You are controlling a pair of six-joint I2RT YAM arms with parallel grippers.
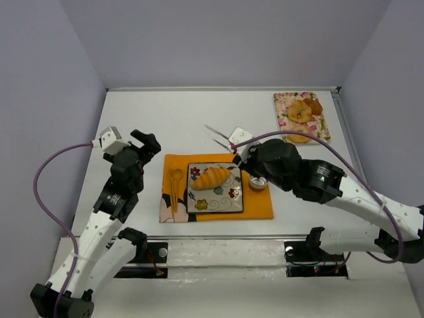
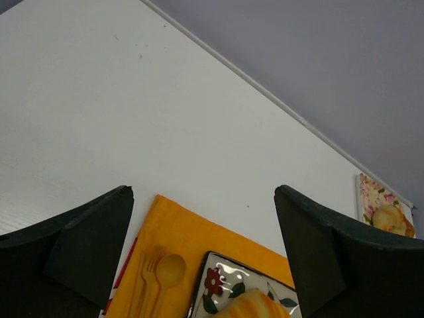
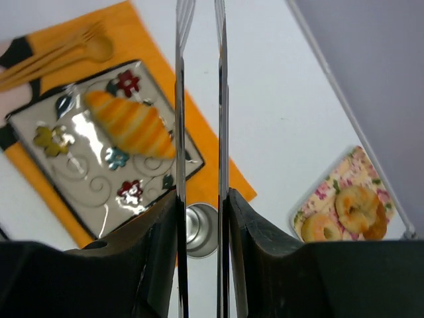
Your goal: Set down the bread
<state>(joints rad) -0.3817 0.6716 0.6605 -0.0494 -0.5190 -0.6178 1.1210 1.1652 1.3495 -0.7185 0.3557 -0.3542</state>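
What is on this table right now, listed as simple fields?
bread: lies on the plate, nothing gripping it
plate: square, flowered, on the mat
mat: orange, in front of both arms
fork and spoon: wooden, on the mat, left of the plate in the top view
cup: small, metal, by the plate's right edge
tray: flowered, far right corner, holds pastries
left gripper: open, empty
right gripper: shut on tongs, which hold nothing

On mat (image 1: 262, 205) by near edge of bench (image 1: 165, 119), plate (image 1: 215, 203) bearing the bread (image 1: 211, 178); cutlery (image 1: 175, 189) left of plate; pastry tray (image 1: 281, 99) at far right corner.
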